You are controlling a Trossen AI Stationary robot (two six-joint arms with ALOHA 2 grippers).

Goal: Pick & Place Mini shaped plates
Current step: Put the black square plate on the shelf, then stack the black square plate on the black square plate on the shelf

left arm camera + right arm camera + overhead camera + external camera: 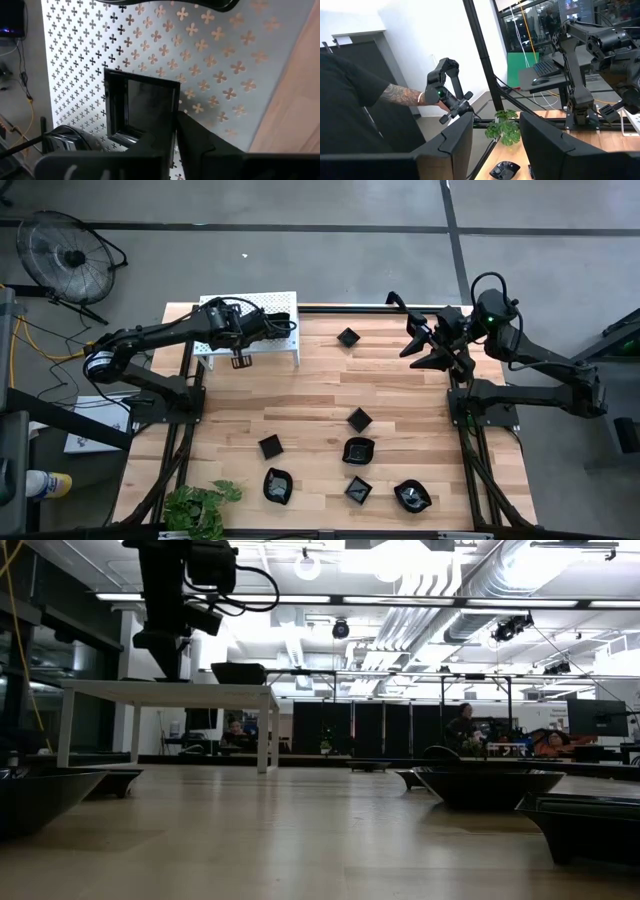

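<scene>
Wood table [320, 390] carries black plates [359, 450]; left gripper [172, 135] grasps a square plate [142, 107] over the white shelf [270, 310]; right gripper [495, 145] released.

The white perforated shelf [250, 320] blocks the far left corner of the desk [310, 395], with the left end effector [283, 323] above it. The right end effector [420, 340] hangs over the far right edge. Between them lies bare wood, broken only by one small plate [348, 336]. Near the front, six black plates [358, 450] and a plant [200, 505] crowd the surface.
</scene>
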